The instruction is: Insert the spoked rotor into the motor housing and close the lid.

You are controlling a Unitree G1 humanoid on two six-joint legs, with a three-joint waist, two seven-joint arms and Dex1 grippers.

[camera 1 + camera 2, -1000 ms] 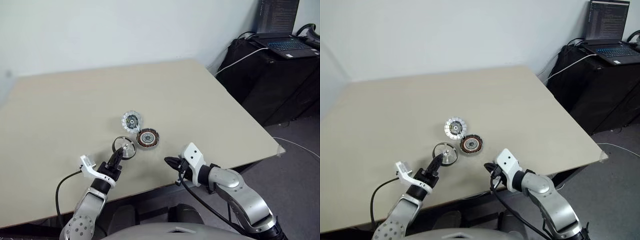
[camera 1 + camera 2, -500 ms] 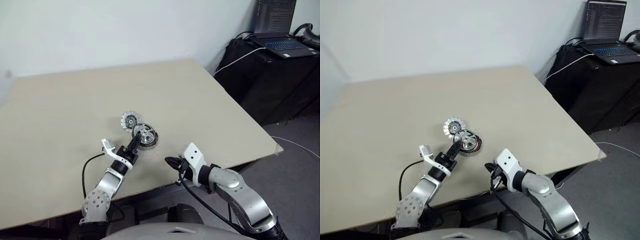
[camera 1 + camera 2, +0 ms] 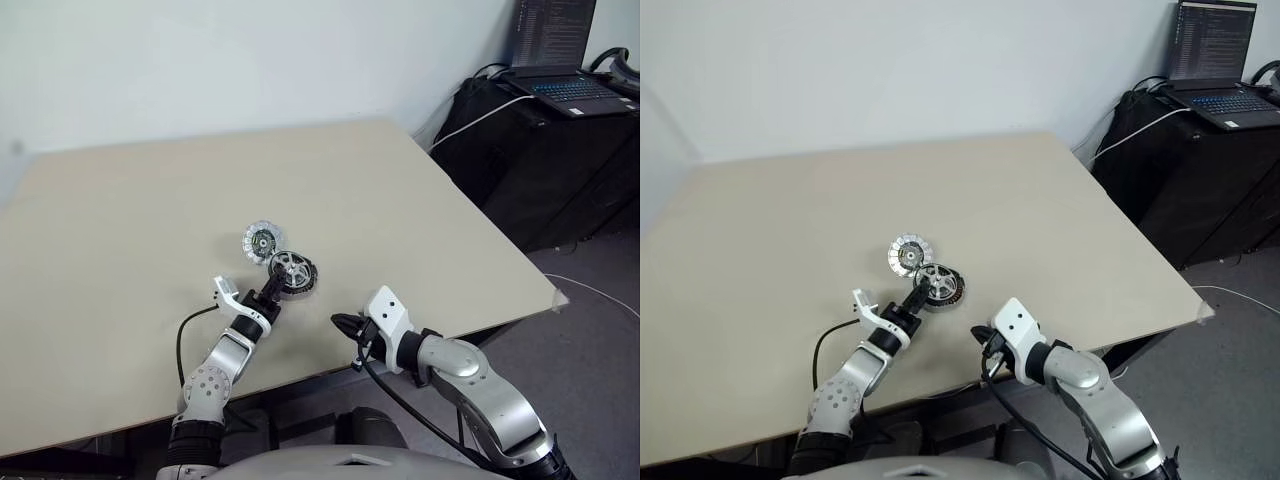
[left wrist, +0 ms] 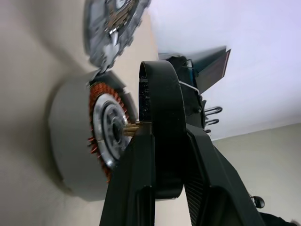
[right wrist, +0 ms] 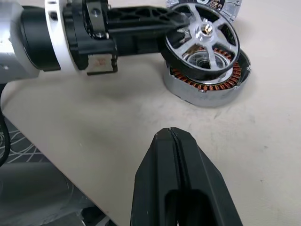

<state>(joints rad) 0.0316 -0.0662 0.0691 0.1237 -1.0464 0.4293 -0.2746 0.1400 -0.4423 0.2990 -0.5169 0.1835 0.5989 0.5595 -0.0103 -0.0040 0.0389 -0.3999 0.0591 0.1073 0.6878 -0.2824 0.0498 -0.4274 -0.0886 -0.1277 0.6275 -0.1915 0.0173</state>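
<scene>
The left jaws are clamped on the rim of the spoked rotor, holding it tilted just above the motor housing, its near edge low over the copper windings and its shaft over the housing's silver centre. From the left wrist the rotor shows edge-on between the two black fingers, with the housing's orange-brown ring right behind it. I cannot tell whether the rotor already touches the housing. The housing sits on the beige worktop, a little in from the near edge and about midway across. The lid lies flat just beyond it and slightly to the left, shiny scalloped face up, nearly touching the housing. The right jaws are pressed together with nothing between them, hanging over the near edge of the worktop, to the right of the housing and apart from it. Far right, off the worktop, an open laptop rests on a black cabinet.
</scene>
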